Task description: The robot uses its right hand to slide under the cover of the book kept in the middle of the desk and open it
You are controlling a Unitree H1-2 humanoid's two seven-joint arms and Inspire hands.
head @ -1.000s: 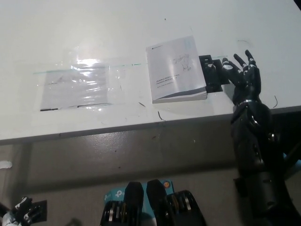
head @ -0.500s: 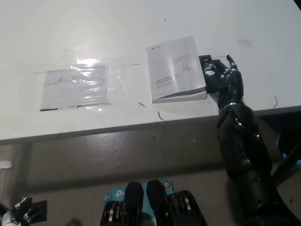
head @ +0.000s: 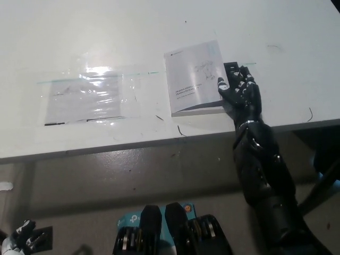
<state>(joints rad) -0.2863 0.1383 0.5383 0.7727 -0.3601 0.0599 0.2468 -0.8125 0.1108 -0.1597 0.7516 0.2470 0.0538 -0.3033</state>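
While the book [head: 196, 78] lies shut and flat near the middle of the white tabletop [head: 106, 32], its pale cover facing up with small dark print and a faint drawing on it, the black right hand [head: 240, 93] sits against the book's right edge. The black arm rises from the lower right of the picture, crosses the tabletop's front edge and ends with the hand lying over the book's lower right part. Its fingers [head: 222, 84] are spread apart and hold nothing; one fingertip rests on the cover close to the right edge, while the others lie just beside the book over a small black block [head: 231, 68] that sits on the tabletop touching the book's right side. Whether any fingertip has got beneath the cover cannot be told; the cover looks flat and unlifted.

To the left of the book, well apart from it, a clear plastic sleeve [head: 85, 95] lies flat on the tabletop, shining under the light, with a thin green line along its upper edge and a dark strip along its lower left edge. A few short dark marks show on the tabletop between the sleeve and the book.

The white left hand [head: 20, 238] rests low in the bottom left corner, below the tabletop and far from the book; only part of it shows, and the state of its fingers cannot be told
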